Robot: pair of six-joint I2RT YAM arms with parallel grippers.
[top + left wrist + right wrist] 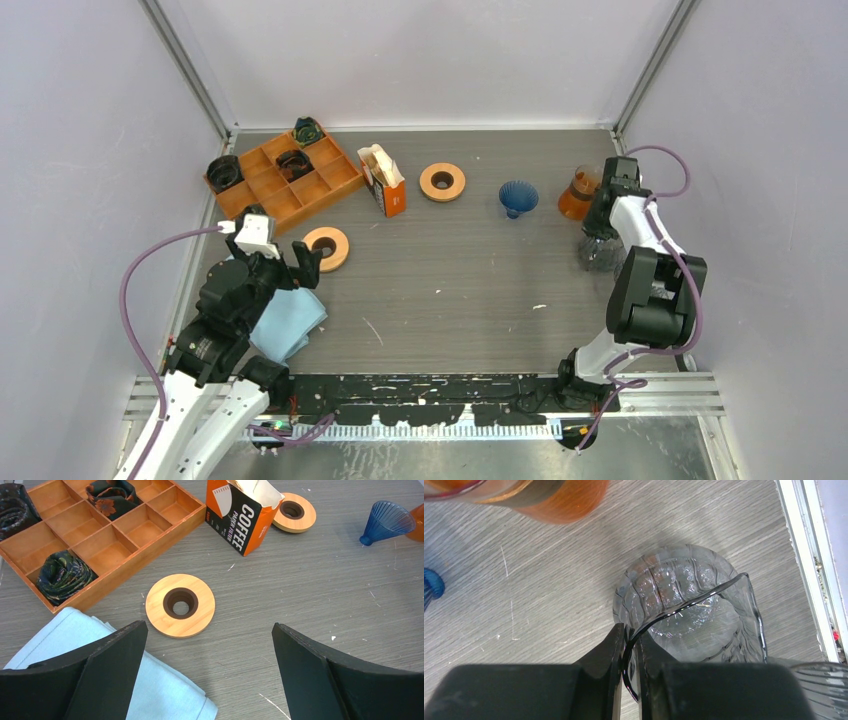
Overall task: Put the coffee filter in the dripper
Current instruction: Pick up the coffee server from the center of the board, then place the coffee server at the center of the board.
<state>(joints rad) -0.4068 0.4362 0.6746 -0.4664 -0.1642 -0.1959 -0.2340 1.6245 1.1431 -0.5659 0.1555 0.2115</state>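
Note:
An orange coffee filter box [384, 183] stands open at mid-back, white paper filters showing at its top; it also shows in the left wrist view [240, 517]. A blue ribbed dripper [518, 197] stands to its right, mouth up. My right gripper [630, 636] is shut on the rim of a clear glass dripper [689, 605] at the right edge of the table [598, 252]. My left gripper [210, 630] is open and empty, high over the table beside a blue cloth [150, 680].
A wooden tray [322, 186] holding dark rolled fabrics sits at back left. One wooden ring [327, 248] lies just ahead of my left gripper, another [442, 181] lies to the right of the box. An orange glass vessel [577, 193] stands close behind my right gripper.

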